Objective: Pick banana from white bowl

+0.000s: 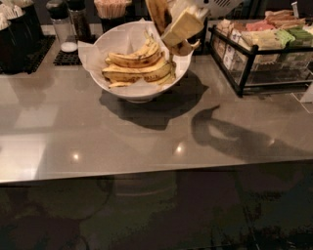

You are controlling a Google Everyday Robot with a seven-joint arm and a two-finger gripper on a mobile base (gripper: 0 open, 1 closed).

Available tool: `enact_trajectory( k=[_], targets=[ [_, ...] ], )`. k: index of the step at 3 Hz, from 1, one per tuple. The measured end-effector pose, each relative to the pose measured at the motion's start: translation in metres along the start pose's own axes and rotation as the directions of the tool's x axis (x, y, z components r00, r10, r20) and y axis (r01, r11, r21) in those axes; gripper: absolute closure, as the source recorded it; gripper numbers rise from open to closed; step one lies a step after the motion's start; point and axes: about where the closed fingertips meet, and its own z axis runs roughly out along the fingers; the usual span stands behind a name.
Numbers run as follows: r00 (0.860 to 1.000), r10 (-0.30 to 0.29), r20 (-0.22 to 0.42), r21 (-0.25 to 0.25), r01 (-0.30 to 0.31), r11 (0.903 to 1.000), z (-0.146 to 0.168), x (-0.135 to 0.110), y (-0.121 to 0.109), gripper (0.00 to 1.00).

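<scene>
The white bowl (pixel 113 84), lined with crinkled white paper, stands at the back middle of the grey counter and holds several speckled yellow bananas (pixel 137 66). My gripper (pixel 175 39) hangs above the bowl's right rim at the top of the camera view. It is shut on one brown-speckled banana (pixel 159 14), which is lifted clear of the others. The banana's upper end points up and left, and its lower dark end shows under the cream fingers (pixel 183 27).
A black wire basket (pixel 244 63) of packets stands right of the bowl. Shakers (pixel 61 24) on a black mat, a cup of sticks (pixel 112 7) and black containers (pixel 14 29) line the back left. The counter's front edge (pixel 146 171) runs across the middle.
</scene>
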Motion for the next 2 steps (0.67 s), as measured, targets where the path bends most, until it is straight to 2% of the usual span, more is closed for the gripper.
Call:
enact_trajectory(
  k=[1,2],
  targets=[
    [0.998,0.058,0.019,0.056,-0.059,0.9967,-0.008,0.020,0.026,1.00],
    [0.988,0.099,0.115,0.071,-0.108,0.9916,-0.010,0.039,0.038,1.00]
  ],
)
